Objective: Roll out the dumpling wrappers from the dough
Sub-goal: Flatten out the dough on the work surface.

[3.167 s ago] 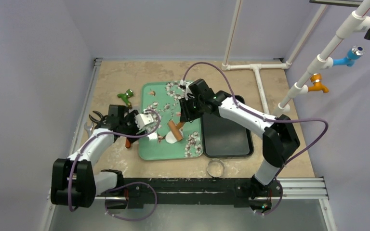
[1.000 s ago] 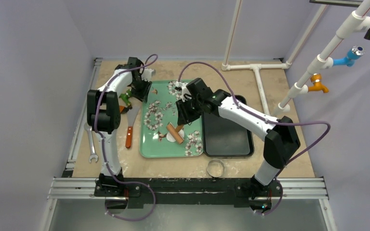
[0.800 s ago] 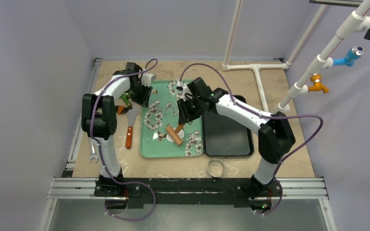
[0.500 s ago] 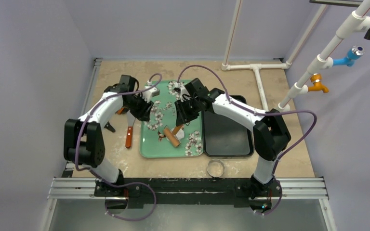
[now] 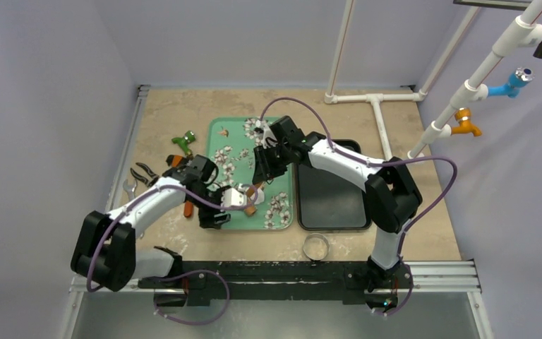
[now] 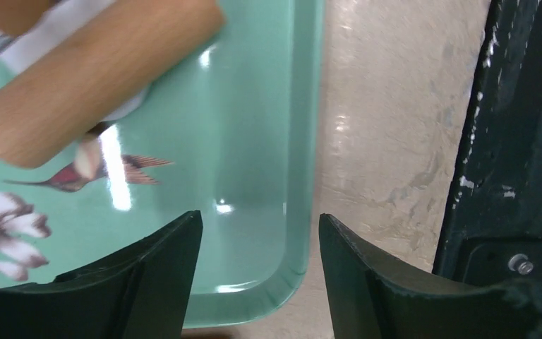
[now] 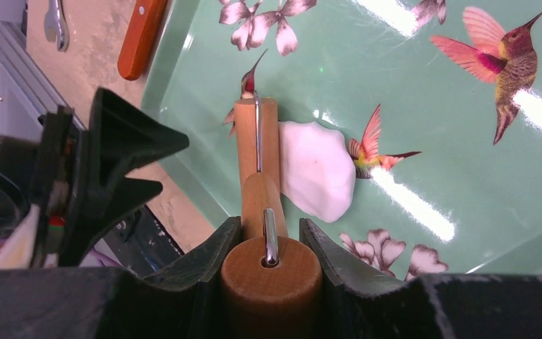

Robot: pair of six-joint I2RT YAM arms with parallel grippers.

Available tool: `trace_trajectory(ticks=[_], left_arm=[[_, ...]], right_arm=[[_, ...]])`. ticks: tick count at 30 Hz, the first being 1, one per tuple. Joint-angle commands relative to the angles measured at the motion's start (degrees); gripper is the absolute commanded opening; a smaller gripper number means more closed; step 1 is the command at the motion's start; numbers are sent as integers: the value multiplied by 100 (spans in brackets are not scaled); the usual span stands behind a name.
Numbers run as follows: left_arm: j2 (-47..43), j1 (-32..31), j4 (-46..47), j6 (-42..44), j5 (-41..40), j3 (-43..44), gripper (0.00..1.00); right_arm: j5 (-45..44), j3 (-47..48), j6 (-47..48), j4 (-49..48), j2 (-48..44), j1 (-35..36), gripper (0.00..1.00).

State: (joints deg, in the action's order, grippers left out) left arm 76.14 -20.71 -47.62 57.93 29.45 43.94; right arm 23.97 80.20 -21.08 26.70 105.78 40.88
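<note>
My right gripper is shut on the wooden handle of a rolling pin, whose roller lies on the green patterned tray. The dough is a flattened, uneven white piece lying against the roller's right side. My left gripper hangs open and holds nothing over the tray's near-left corner, just short of the roller. From above, the left gripper sits at that corner, and its wrist covers most of the roller. The right gripper is over the tray's middle. The dumpling wrappers are out of view.
A black tray lies to the right of the green one, with a metal ring cutter in front of it. An orange-handled spatula, pliers, a wrench and a green tool lie to the left. A black rail runs close by.
The left arm swung from the table's far left back to the tray's near-left corner, and its jaws opened wider. The right gripper drew the rolling pin slightly left over the dough.
</note>
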Motion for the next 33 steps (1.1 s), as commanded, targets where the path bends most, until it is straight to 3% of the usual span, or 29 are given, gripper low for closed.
trace_trajectory(ticks=[1,8,10,14,19,21,28,33], left_arm=[[-370,-468,573,674,-509,-603,63],[118,-858,502,281,-888,-384,64],[180,-1133,565,123,-1068,-386,58],[291,-1343,662,-103,-1280,-352,34],[464,-1568,653,-311,-1220,-353,23],[577,-1687,661,-419,-1285,-336,14],[612,-1731,737,-655,-1408,-328,0],[560,-1728,908,-736,-1461,-373,0]], right_arm=[[-401,-200,25,-237,50,69,0],[-399,-153,81,-160,-121,69,0],[-401,-65,94,-108,-159,69,0],[-371,232,161,128,-298,69,0],[365,518,141,197,-475,77,0],[117,539,125,211,-569,45,0],[-348,650,195,233,-61,43,0],[-392,506,48,39,250,140,0]])
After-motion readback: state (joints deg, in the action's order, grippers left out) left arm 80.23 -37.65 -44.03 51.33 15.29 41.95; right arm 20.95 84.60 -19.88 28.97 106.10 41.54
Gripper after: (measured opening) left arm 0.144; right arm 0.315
